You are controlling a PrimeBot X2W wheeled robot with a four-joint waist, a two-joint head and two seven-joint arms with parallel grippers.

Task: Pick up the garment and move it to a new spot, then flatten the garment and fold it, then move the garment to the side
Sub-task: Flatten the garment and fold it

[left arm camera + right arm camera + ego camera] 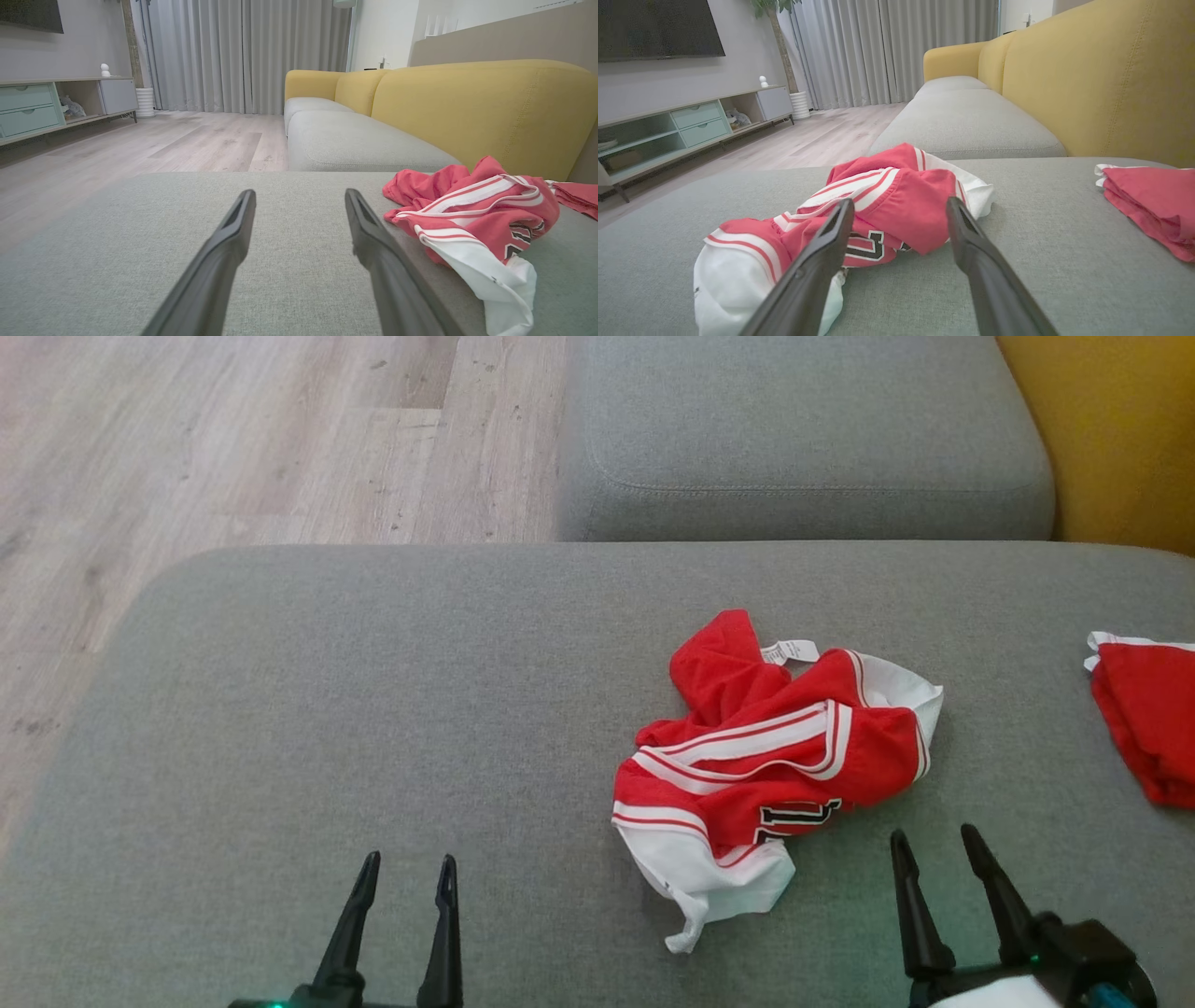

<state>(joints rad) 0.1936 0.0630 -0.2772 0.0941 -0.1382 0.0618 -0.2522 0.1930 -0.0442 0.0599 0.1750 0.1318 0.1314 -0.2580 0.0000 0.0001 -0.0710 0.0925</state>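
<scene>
A crumpled red garment (766, 761) with white stripes and trim lies bunched on the grey cushion (373, 709), right of centre. My left gripper (409, 870) stands open near the cushion's front edge, well to the left of it; its wrist view has the garment (476, 214) at the right of its fingers. My right gripper (934, 840) is open just in front of the garment's right side, holding nothing. The right wrist view looks along its fingers at the garment (878, 205), which lies close ahead and to the left.
A second red cloth (1148, 719) lies at the cushion's right edge, flatter in the right wrist view (1153, 205). Another grey seat cushion (803, 439) sits behind, with a yellow backrest (1120, 429) on the right. Wood floor (233, 448) lies to the left and back.
</scene>
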